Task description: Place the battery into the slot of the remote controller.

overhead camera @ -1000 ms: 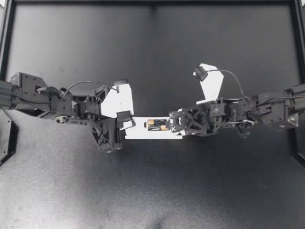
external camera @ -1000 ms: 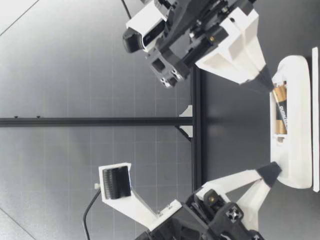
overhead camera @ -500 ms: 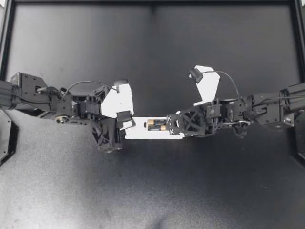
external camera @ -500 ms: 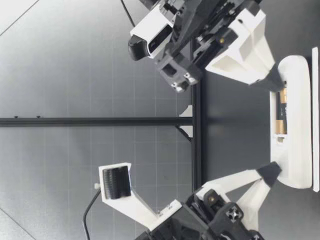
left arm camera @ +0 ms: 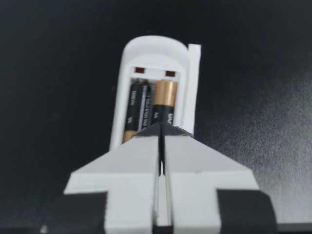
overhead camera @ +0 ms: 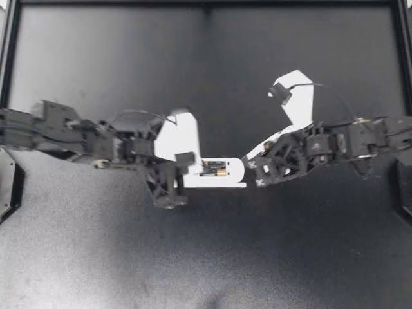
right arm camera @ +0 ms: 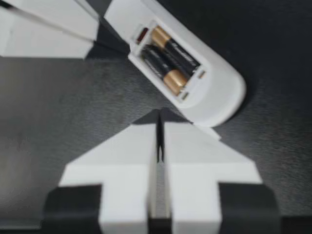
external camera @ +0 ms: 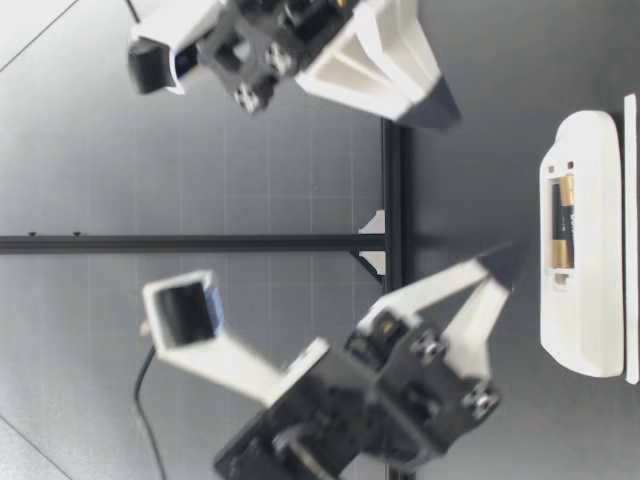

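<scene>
The white remote [overhead camera: 233,176] lies on the black table with its battery slot open upward. Two batteries [overhead camera: 214,169] lie side by side in the slot. My left gripper [overhead camera: 192,167] is shut and empty, its tips hovering over the near end of the batteries [left arm camera: 152,105]. My right gripper [overhead camera: 250,166] is shut and empty too, just off the remote's rounded end [right arm camera: 222,95]. In the low view both grippers hang above the remote [external camera: 585,300], the left gripper [external camera: 500,266] lower than the right gripper [external camera: 450,110]; neither touches it.
A thin white flat piece [left arm camera: 195,73] sticks out along one side of the remote. A black frame rail [overhead camera: 206,3] borders the far side of the table. Dark open mat [overhead camera: 206,257] stretches in front of both arms.
Both grippers have risen off the remote. The right gripper drew back from the slot to beyond the remote's end; the left arm shifted right. The batteries stay in the slot.
</scene>
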You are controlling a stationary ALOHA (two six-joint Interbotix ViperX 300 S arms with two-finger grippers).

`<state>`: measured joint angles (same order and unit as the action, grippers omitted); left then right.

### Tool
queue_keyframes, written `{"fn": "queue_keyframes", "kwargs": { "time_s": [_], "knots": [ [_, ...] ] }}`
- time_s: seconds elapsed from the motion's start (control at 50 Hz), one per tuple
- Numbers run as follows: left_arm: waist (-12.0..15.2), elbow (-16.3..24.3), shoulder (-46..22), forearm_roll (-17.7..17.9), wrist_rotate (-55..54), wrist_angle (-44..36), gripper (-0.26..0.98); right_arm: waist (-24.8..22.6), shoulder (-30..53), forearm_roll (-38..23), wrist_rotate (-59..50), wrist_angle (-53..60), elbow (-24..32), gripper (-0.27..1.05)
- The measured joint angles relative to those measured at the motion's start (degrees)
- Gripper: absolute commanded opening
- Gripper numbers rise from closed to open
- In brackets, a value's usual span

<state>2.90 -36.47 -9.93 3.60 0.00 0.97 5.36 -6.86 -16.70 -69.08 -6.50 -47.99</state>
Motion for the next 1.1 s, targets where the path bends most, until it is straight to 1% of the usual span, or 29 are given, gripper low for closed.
{"fn": "queue_keyframes", "kwargs": {
  "time_s": [0.14, 0.3, 0.44, 0.6, 0.76, 0.88, 1.0, 1.1],
  "knots": [
    [0.0, 3.0, -3.2, 0.0, -0.2, 0.7, -0.17, 0.2, -0.4, -0.4, -0.1, -0.4, -0.8, -0.13],
    [0.0, 4.7, -4.7, 0.1, -0.2, 1.7, -0.17, 0.2, -0.4, -0.8, 0.0, -0.5, -1.4, -0.13],
    [-0.3, 5.1, -5.9, 0.2, 0.0, 1.8, -0.17, 0.2, -0.4, -1.1, 0.0, -0.5, -1.5, -0.13],
    [-0.4, 5.5, -6.7, 1.8, -0.2, 1.4, -0.17, 0.2, -0.6, -1.5, 0.0, -0.5, -1.5, -0.13],
    [-0.4, 4.6, -5.7, 2.3, -0.3, 1.5, -0.17, 0.2, -1.7, -3.2, 0.2, -0.4, -1.4, -0.13],
    [-0.7, 3.7, -2.6, 2.5, -0.3, 1.9, -0.17, 0.2, -3.4, -8.3, 0.6, 0.3, -1.0, -0.13],
    [-1.1, 2.3, 2.5, 2.5, -0.2, 1.8, -0.17, 0.2, -5.2, -17.1, 2.9, 2.6, -0.5, -0.13],
    [-1.1, 0.0, 7.2, 2.5, -0.1, 1.5, -0.17, 0.2, -6.2, -25.5, 6.6, 5.8, -0.5, -0.13]
  ]
}}
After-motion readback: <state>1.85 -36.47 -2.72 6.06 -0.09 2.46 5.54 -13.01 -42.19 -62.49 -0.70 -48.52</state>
